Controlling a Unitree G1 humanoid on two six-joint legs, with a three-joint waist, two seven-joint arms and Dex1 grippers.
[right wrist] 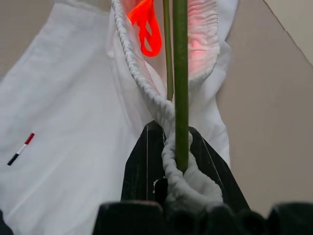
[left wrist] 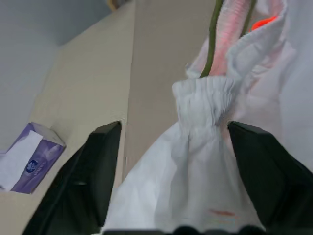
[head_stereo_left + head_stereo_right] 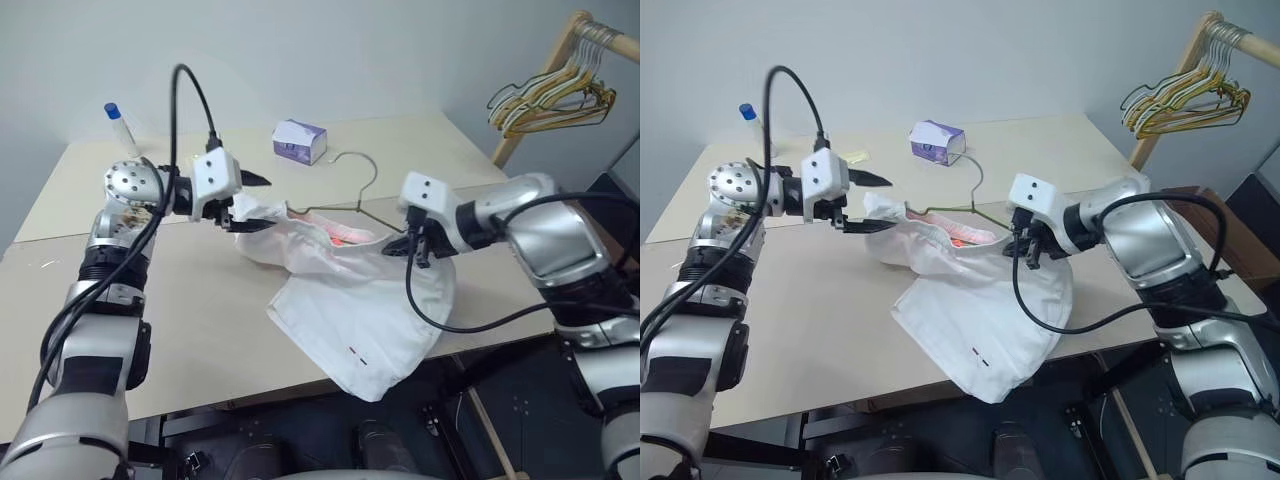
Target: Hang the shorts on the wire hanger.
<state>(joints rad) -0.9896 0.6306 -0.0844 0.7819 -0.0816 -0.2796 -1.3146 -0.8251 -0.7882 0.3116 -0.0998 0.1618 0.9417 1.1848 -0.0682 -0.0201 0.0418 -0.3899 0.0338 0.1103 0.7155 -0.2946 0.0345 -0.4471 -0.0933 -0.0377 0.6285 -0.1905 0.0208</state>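
The white shorts [image 3: 350, 320] lie on the table, the lower part drooping over the front edge and the waist lifted between my two grippers. The wire hanger [image 3: 374, 172] runs inside the waist opening, its hook sticking out toward the back of the table. My left gripper [image 3: 258, 203] is open, its fingers [image 2: 98, 161] spread wide on either side of the gathered waistband [image 2: 203, 100] without pinching it. On the right side, my right gripper [image 1: 168, 181] is shut on the bunched waistband, and the olive wire [image 1: 180, 78] passes right along the pinch.
A purple tissue box [image 3: 299, 141] stands behind the hanger's hook. A bottle with a blue cap [image 3: 118, 125] is at the back left. A wooden rack with a bunch of hangers [image 3: 550, 95] stands off the table's [image 3: 200, 330] right side.
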